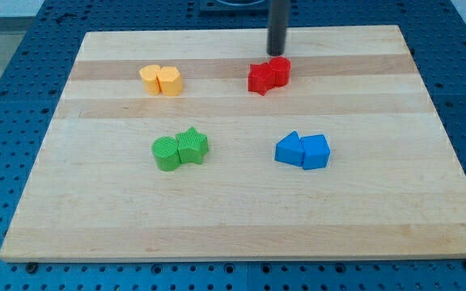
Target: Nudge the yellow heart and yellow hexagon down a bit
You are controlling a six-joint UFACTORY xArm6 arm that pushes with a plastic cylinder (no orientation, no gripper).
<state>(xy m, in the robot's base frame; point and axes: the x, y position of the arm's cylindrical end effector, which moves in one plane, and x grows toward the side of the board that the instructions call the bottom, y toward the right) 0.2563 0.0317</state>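
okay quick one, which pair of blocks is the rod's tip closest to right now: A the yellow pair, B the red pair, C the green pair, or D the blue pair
B: my tip sits just above the red pair toward the view's top, while the yellow pair lies well off to the view's left.

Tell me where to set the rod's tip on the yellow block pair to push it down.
Set my tip on the top edge of the yellow pair, at the seam where both blocks touch, coming from the view's top. It now stands above the red blocks.
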